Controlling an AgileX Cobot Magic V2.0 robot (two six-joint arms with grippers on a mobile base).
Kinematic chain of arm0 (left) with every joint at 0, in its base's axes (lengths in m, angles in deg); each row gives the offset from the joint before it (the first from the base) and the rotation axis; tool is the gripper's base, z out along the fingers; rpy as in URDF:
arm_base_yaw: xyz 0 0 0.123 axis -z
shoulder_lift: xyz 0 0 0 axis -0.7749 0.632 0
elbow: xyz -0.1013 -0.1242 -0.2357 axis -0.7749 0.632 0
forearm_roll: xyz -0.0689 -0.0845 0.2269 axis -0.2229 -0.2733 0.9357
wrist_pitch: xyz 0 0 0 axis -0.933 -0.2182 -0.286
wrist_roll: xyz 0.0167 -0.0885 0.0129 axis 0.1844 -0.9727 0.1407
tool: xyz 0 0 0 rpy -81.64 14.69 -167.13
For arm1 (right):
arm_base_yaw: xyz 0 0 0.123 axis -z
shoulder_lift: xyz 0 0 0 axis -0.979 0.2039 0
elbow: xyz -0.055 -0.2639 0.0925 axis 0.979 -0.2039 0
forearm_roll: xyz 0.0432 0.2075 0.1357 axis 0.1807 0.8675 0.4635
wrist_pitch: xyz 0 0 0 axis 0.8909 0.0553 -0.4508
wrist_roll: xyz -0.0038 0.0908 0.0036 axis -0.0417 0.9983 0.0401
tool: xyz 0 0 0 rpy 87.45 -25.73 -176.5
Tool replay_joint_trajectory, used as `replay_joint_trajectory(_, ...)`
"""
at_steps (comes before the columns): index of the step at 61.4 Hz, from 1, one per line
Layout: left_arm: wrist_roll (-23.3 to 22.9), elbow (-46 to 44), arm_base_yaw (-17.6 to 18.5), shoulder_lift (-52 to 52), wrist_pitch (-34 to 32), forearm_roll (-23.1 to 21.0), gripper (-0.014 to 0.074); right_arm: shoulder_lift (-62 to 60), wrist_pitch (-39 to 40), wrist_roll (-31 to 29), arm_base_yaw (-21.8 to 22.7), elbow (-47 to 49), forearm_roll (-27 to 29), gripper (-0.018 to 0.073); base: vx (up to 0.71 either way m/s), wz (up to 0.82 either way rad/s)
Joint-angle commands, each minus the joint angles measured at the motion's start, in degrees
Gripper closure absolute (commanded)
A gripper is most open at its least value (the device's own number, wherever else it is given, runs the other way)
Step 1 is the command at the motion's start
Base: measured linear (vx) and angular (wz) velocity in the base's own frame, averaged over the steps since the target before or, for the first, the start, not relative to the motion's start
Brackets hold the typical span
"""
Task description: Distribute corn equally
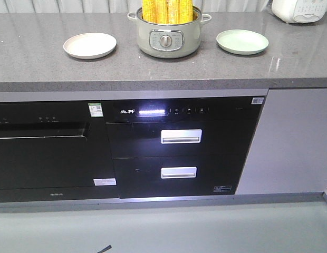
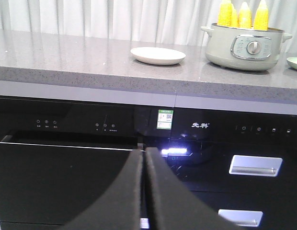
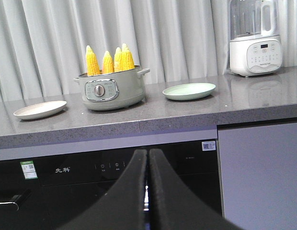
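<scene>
Looking over the long grey speckled stone tabletop (image 1: 37, 68) above the black glass appliance fronts (image 1: 137, 158), I see the pale green round electric pot (image 1: 166, 45) with its front dial standing between a cream round plate (image 1: 89, 45) on my left and a mint-green round plate (image 1: 242, 41) on my right, each well apart from it. Four yellow tapered corn cobs (image 1: 166, 10) stand upright inside the pot, tips up. My left pincer (image 2: 143, 152) and right pincer (image 3: 148, 152) are both clenched, fingers pressed together, low before the appliance fronts.
</scene>
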Motion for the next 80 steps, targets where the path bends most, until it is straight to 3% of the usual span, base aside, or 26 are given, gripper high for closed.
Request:
replay_joint_trajectory(1,-0.73,0.17,0.35,-0.99,-4.61,0.13,0.0603,-0.23,3.89,-0.73,0.23,-0.59,-0.69,0.0561,0.14,0.04)
replay_joint_trajectory(80,-0.73,0.17,0.35,-0.99,-4.61,0.13,0.0603,-0.23,3.89,-0.73,0.23,-0.59,-0.69,0.0561,0.14,0.0)
